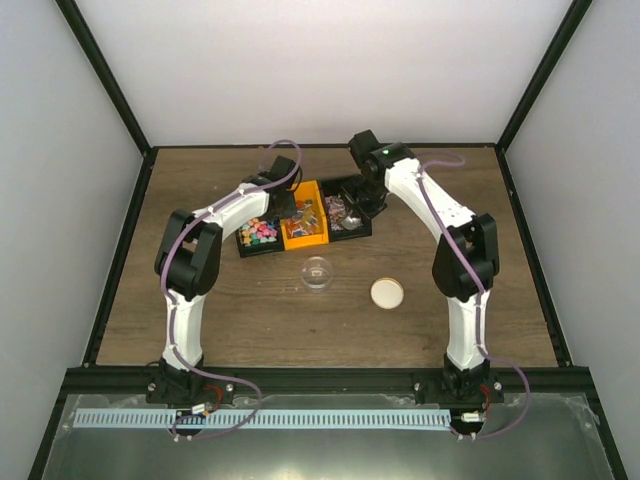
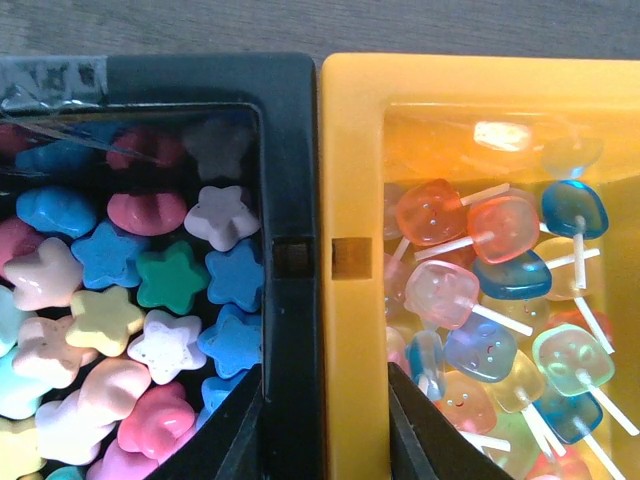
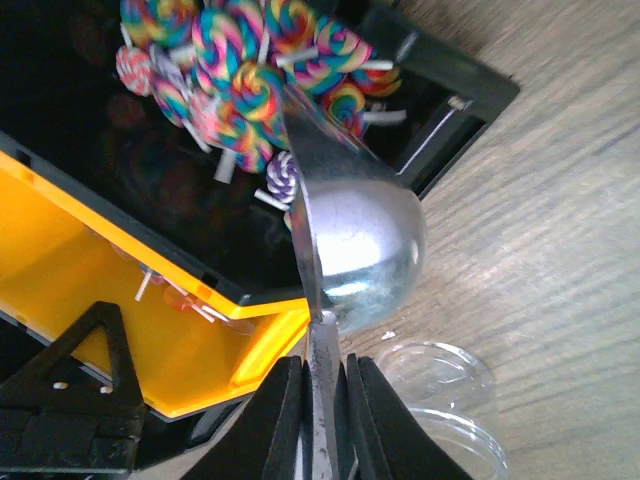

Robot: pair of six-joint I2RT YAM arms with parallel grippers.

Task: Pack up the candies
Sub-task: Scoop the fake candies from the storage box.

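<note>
One scoop (image 3: 360, 240), three bins (image 1: 306, 243) of candies (image 2: 172, 277)

Pink, blue, green candies (image 2: 172, 278); orange bin (image 2: 350, 150)

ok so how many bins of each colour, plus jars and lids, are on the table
black bins: 2
orange bin: 1
clear jar: 1
cream lid: 1
total: 5

We see a wood-grain table (image 1: 250, 320) boxed by plain white walls (image 1: 320, 70) and black frame posts (image 1: 102, 70), evenly lit, possibly a metal sheet (image 1: 320, 455) at near edge.
</note>
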